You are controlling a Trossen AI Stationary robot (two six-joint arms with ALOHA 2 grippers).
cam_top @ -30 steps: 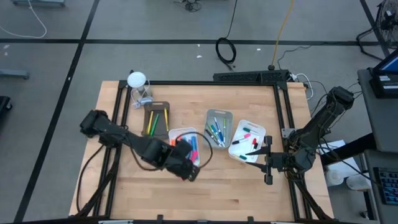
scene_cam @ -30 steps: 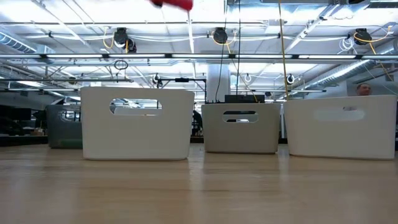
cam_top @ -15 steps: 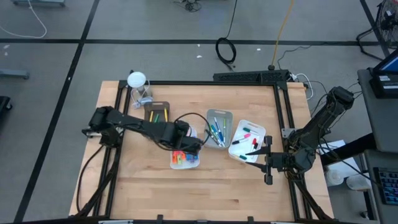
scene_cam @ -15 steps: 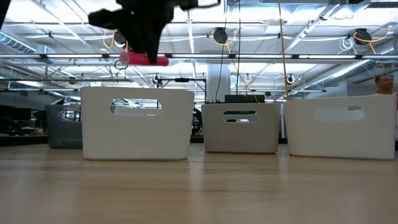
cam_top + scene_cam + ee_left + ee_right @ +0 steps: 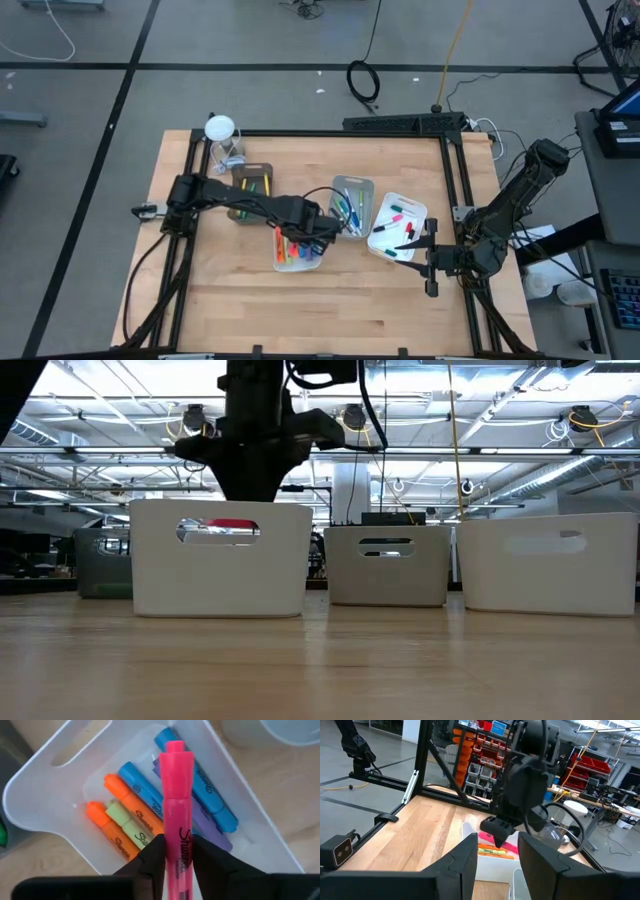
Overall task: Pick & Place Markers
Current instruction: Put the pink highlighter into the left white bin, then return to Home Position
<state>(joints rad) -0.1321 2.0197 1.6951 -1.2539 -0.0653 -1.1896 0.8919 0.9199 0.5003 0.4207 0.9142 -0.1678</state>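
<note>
Left gripper (image 5: pixel 178 851) pinching pink marker (image 5: pixel 177 815) over white tray (image 5: pixel 45 795); right gripper (image 5: pixel 497 851) open, idle at right.

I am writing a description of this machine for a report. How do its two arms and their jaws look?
Both arms are dark, almost black, built of slim jointed segments. The left arm carries a thin black cable that loops loosely above its wrist. The right arm has a rounded, bulky joint at its upper end. Each ends in two flat, dark, angular jaws. No lettering can be made out on them.
</note>
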